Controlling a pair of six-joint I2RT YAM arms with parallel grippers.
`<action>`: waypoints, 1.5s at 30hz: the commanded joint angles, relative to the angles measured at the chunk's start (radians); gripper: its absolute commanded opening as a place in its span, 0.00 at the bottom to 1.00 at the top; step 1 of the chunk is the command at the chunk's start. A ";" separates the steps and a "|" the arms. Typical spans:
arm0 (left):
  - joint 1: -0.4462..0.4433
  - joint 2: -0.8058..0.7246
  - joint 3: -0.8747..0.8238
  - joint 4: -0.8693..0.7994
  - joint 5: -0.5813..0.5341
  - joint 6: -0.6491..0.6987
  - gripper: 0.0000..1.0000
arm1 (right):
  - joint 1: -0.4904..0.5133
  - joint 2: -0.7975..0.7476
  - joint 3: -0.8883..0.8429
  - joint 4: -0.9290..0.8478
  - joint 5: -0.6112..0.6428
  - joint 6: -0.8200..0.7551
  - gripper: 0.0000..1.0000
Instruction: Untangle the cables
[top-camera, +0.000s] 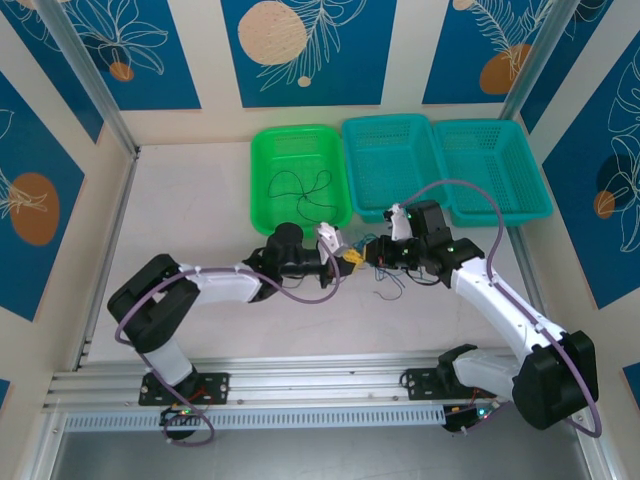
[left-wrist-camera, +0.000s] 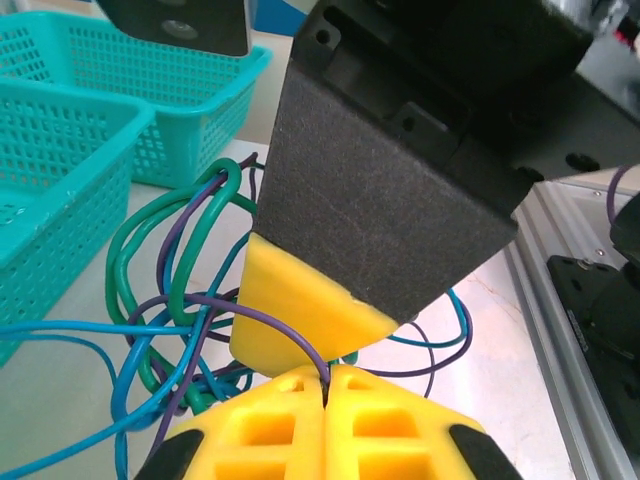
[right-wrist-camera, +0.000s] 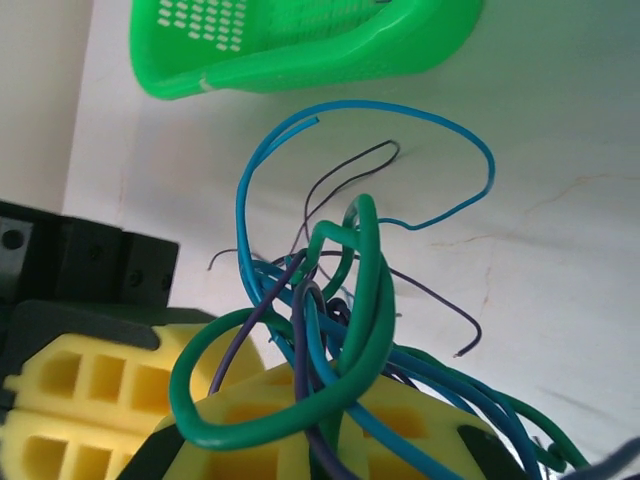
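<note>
The left gripper (left-wrist-camera: 326, 385) has its yellow fingertips pressed together, pinching one purple strand of the cables (right-wrist-camera: 318, 300) at the seam between them. Right in front of it, almost touching, is the right gripper (right-wrist-camera: 320, 425), a black wedge with a yellow tip in the left wrist view. In its own wrist view its yellow pads are closed on the bundle, with blue and purple strands running down between them.

The cables are a tangle of thin, curly wire strands in dark green, teal-blue and purple. They are held above the white tabletop (top-camera: 200, 220) between the two grippers, near the middle of the workspace. A thicker green strand loops in front of the right gripper's pads. Blue strands arch upward and outward, and thin dark loose ends trail away over the tabletop. In the top view a few strands hang just below the meeting point.

Beyond the grippers, at the far edge, stand three perforated plastic baskets in a row. A bright green basket (top-camera: 290, 150) is on the left, and a thin black wire strand (top-camera: 305, 188) lies curled inside it. Beside it are a teal basket (top-camera: 390, 165) and a second teal basket (top-camera: 490, 165), side by side.
</note>
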 joint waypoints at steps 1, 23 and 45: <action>-0.003 -0.076 0.019 0.052 -0.097 -0.045 0.00 | -0.009 -0.020 -0.058 -0.041 0.194 0.046 0.03; -0.006 -0.294 -0.105 -0.220 -0.241 0.007 0.26 | -0.182 -0.044 -0.152 0.040 -0.007 0.045 0.06; -0.010 0.065 0.022 -0.024 -0.141 0.166 0.50 | 0.023 -0.002 -0.009 -0.042 0.016 0.005 0.02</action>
